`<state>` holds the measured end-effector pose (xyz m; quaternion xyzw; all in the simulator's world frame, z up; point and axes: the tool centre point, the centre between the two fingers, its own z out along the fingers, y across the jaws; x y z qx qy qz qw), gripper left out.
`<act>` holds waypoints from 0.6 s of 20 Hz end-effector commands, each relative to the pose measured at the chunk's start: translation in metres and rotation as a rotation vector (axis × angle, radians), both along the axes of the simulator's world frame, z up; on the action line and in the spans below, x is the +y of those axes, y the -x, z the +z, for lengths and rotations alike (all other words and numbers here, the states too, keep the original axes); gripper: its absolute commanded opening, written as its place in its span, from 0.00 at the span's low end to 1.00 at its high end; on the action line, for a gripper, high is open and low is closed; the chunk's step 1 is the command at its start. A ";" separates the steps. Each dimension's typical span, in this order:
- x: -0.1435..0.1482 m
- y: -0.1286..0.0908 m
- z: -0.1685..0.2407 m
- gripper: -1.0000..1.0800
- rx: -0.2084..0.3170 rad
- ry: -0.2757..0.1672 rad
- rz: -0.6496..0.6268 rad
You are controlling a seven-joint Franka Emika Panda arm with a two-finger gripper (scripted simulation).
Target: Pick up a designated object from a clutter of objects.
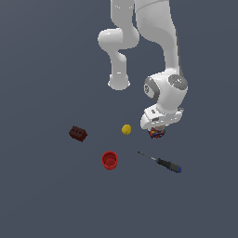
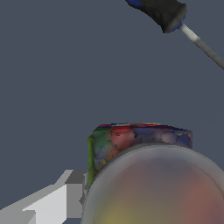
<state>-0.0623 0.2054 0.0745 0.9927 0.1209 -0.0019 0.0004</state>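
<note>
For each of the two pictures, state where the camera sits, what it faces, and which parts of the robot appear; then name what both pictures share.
Exterior view: off the arm, raised, looking down on the arm, brick, ball, cup, screwdriver; the gripper sits over the jar.
Wrist view: on the wrist, close above the jar's lid; one pale finger shows.
Shared: jar, screwdriver.

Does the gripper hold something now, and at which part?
Cannot be told. The gripper is down over the jar; one finger sits beside its wall, but contact is not visible.
</note>
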 end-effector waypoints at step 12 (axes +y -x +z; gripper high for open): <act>-0.054 -0.009 0.098 0.00 -0.003 -0.004 0.001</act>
